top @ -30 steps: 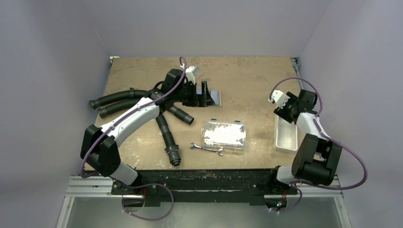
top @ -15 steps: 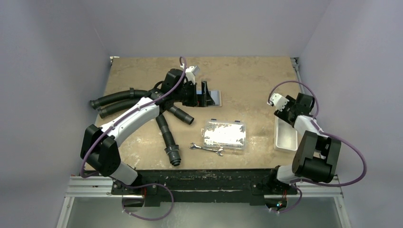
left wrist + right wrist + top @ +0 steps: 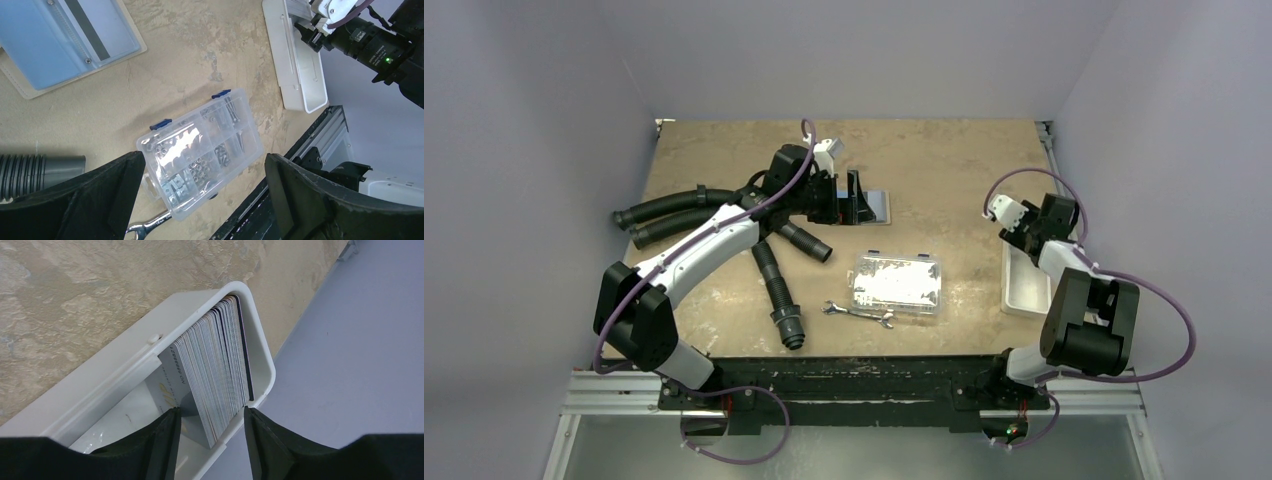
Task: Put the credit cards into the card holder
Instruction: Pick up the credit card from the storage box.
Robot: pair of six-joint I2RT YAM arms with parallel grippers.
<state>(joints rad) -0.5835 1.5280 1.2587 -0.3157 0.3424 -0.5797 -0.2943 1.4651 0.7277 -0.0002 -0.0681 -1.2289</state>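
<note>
Right claw [image 3: 209,414] straddles the credit cards [image 3: 220,350] in the white tray [image 3: 100,371], grip unclear; left claw [image 3: 202,159] gapes. Cards look stiff and slick, so I'd pinch the flat faces.

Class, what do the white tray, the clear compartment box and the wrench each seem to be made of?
White tray: likely moulded plastic, smooth and matt, with a rounded rim.
Clear compartment box: transparent glossy plastic; the contents show through, and it has blue clips.
Wrench: probably steel, judging by its bright silver sheen.
</note>
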